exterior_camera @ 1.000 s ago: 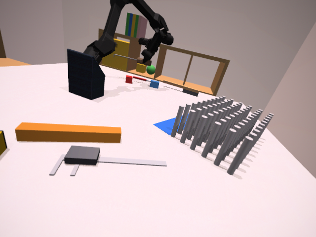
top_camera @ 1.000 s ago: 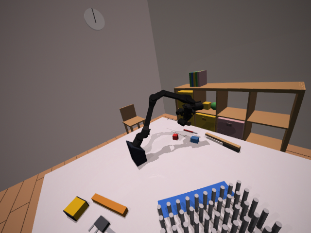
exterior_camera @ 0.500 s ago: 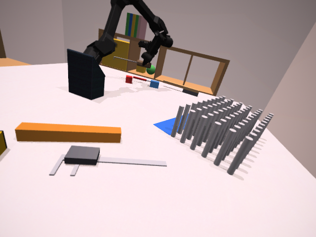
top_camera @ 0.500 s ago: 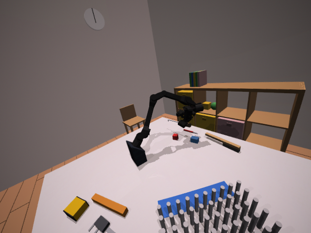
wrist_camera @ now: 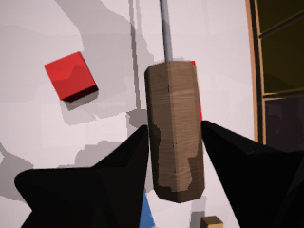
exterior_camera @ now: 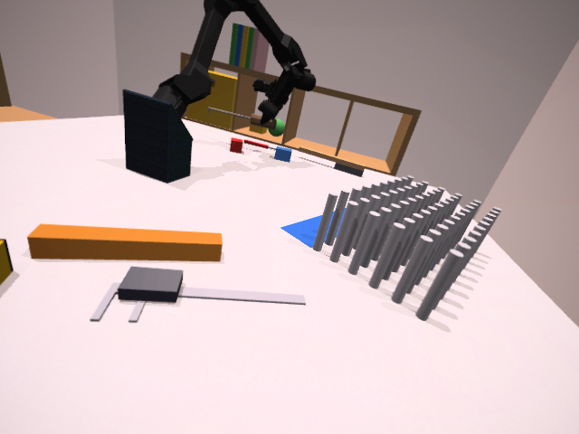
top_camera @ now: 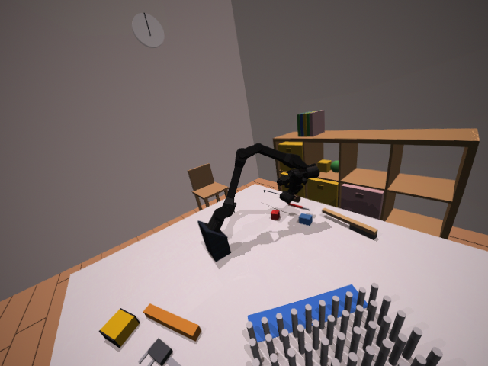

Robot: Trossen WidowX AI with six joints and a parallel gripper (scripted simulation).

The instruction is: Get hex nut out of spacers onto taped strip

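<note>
My gripper [top_camera: 290, 197] [exterior_camera: 266, 117] [wrist_camera: 174, 128] is shut on the brown wooden handle [wrist_camera: 172, 100] [exterior_camera: 258, 119] of a hook tool. The tool is held above the table, roughly level. Its thin grey rod [exterior_camera: 229, 113] [wrist_camera: 165, 33] points away from the handle, and a small bent tip [top_camera: 264, 191] shows at its far end. The grey metal spacers [top_camera: 308, 318] [exterior_camera: 439, 285] stand upright in rows, far from the gripper. The blue taped strip [top_camera: 327, 296] [exterior_camera: 301, 229] lies along their front. The hex nut cannot be made out among the spacers.
Below the gripper lie a red cube [top_camera: 274, 214] [exterior_camera: 236, 145] [wrist_camera: 71, 76], a blue block [top_camera: 305, 219] [exterior_camera: 282, 153] and a red-handled tool [top_camera: 296, 205] [exterior_camera: 255, 144]. A wooden bar [top_camera: 346, 220] lies beyond. An orange bar [top_camera: 171, 321] [exterior_camera: 125, 245], yellow block [top_camera: 119, 326] and caliper [top_camera: 158, 350] [exterior_camera: 149, 282] lie left of the spacers.
</note>
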